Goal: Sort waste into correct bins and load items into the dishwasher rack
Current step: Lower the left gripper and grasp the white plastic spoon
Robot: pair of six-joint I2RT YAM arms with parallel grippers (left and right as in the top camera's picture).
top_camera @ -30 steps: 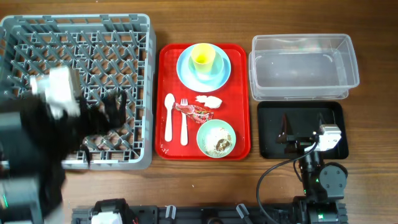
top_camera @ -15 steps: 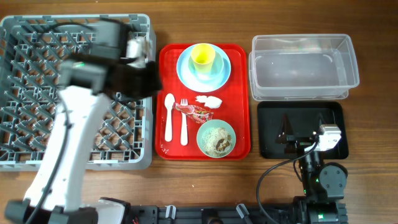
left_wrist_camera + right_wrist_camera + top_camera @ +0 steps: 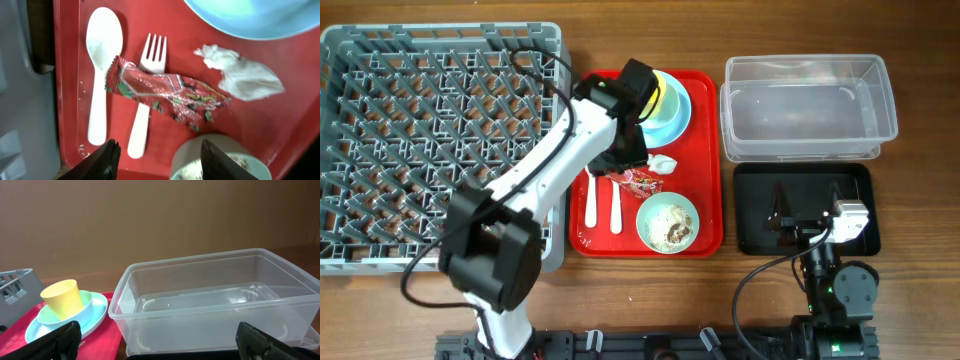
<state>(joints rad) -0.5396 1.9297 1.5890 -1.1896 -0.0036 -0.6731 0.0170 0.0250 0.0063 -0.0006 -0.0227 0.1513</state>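
The crinkled red wrapper [image 3: 165,92] lies across the white fork [image 3: 150,55] on the red tray, beside the white spoon [image 3: 102,45]. A crumpled white paper scrap [image 3: 240,75] sits to its right. My left gripper [image 3: 625,160] hovers over this spot with its jaws open and nothing between them [image 3: 160,160]. A mint bowl [image 3: 667,222] holds rice-like crumbs. The yellow cup [image 3: 62,297] stands in a second bowl [image 3: 82,307] on the blue plate [image 3: 95,315]. My right gripper [image 3: 783,212] rests open over the black tray [image 3: 805,240], facing the clear tub [image 3: 215,295].
The grey dishwasher rack [image 3: 440,140] fills the left of the table, and my left arm crosses its right edge. The red tray [image 3: 710,150] lies between the rack and the two bins. The clear tub [image 3: 808,105] stands behind the black tray.
My left arm has swung from over the rack rightward to above the red tray. The right arm has not moved.
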